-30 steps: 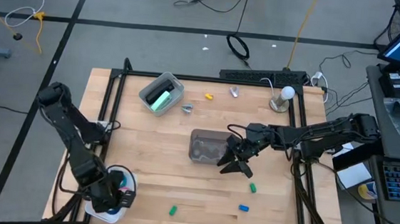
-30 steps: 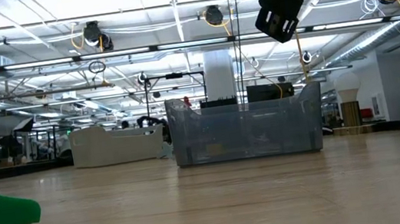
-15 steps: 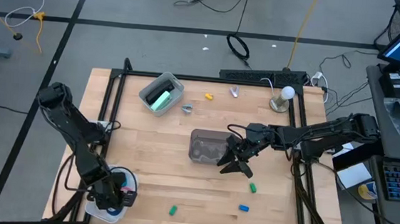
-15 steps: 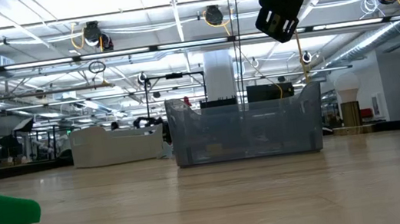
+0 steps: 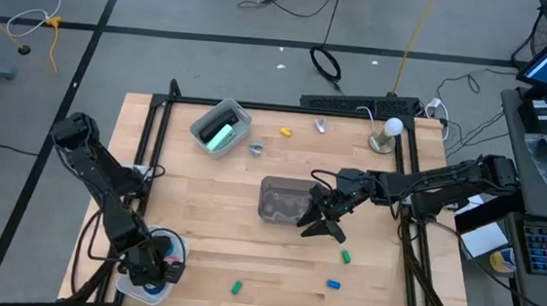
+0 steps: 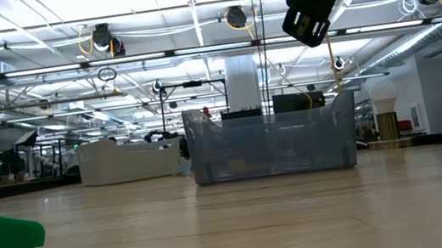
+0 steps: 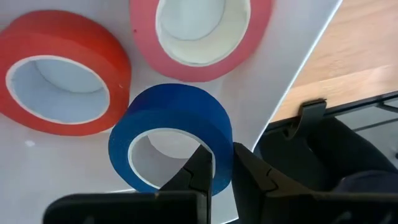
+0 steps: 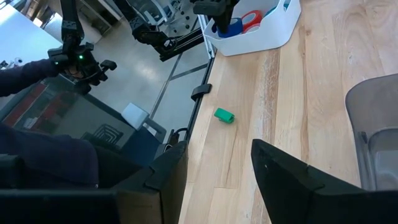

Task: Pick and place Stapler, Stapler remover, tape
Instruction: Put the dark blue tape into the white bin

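A blue tape ring (image 7: 177,124) sits in a white tray (image 7: 292,56) beside a red tape ring (image 7: 62,74) and a pink tape ring (image 7: 202,37). My left gripper (image 7: 217,158) is shut on the blue one, at the table's near left corner (image 5: 152,266). The mint-green stapler (image 5: 218,132) lies in a clear container at the far left. Two small grey stapler removers (image 5: 254,149) (image 5: 321,125) lie on the table. My right gripper (image 5: 322,220) hangs open and empty over the near right side of a clear bin (image 5: 284,201). My left gripper pinches the blue ring's wall (image 7: 221,140), with one finger (image 7: 200,165) inside the ring and the other outside. The fingers come slanting down from above. The ring lies flat, hole up, within the tray; whether it rests on the tray floor I cannot tell.
Small green pieces (image 5: 236,287) (image 5: 345,257), a blue one (image 5: 334,284) and a yellow one (image 5: 285,131) lie loose on the wood. A lamp (image 5: 389,133) stands at the far right. A black frame rail (image 5: 158,134) runs along the table's sides. A person (image 8: 37,68) shows in the room beyond.
My left gripper has sunk toward the white tray at the near left corner, staying shut.
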Robot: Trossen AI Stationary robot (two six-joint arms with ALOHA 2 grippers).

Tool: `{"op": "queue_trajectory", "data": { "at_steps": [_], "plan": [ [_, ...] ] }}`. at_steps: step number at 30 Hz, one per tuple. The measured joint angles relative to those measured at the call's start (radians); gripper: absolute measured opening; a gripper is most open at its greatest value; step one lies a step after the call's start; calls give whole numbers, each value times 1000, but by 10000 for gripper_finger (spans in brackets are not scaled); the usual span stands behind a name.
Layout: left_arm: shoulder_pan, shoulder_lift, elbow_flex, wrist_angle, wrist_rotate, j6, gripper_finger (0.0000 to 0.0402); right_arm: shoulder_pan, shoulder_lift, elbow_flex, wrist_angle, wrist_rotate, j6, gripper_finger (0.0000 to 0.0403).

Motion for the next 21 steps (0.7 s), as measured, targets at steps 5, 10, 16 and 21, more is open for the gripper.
{"op": "queue_trajectory", "data": {
  "at_steps": [5, 10, 16, 21],
  "plan": [
    [0, 0, 0, 6, -2, 0, 34, 0, 0, 0, 0, 0, -1, 169],
    [1, 0, 0, 8, -28, 14, 37, 0, 0, 0, 0, 0, -3, 170],
    [1, 0, 0, -5, -27, 26, 41, 0, 0, 0, 0, 0, -3, 171],
    [1, 0, 0, 0, -27, 43, 78, 0, 0, 0, 0, 0, -3, 171]
  ]
}}
